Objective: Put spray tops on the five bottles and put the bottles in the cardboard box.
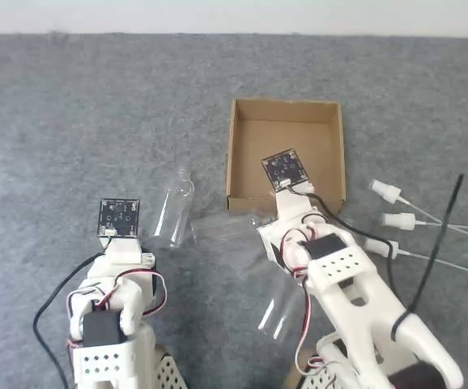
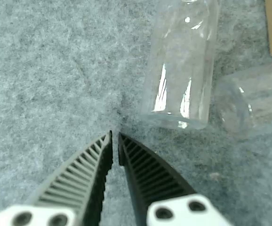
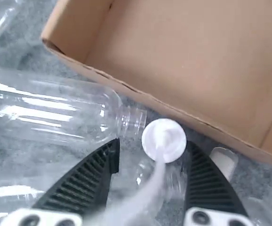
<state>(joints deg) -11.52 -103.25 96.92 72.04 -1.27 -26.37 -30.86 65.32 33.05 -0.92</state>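
Note:
The cardboard box [image 1: 325, 121] lies open behind the right arm. My right gripper [image 3: 150, 155] hangs just in front of the box's [image 3: 183, 56] front wall. Its jaws are half open around a white spray top [image 3: 164, 139]. Beside it a clear bottle [image 3: 46, 113] lies without a top. My left gripper [image 2: 115, 137] is shut and empty, low over the carpet, just short of a lying capless bottle [image 2: 183, 61] [image 1: 175, 208]. A further bottle [image 2: 251, 101] lies past that one. Three loose spray tops [image 1: 398, 220] lie right of the box.
One more clear bottle [image 1: 278, 312] lies beside the right arm's base. A black cable [image 1: 440, 243] rises across the loose spray tops. Grey carpet [image 1: 72, 121] covers the table, with open room at the left and behind the box.

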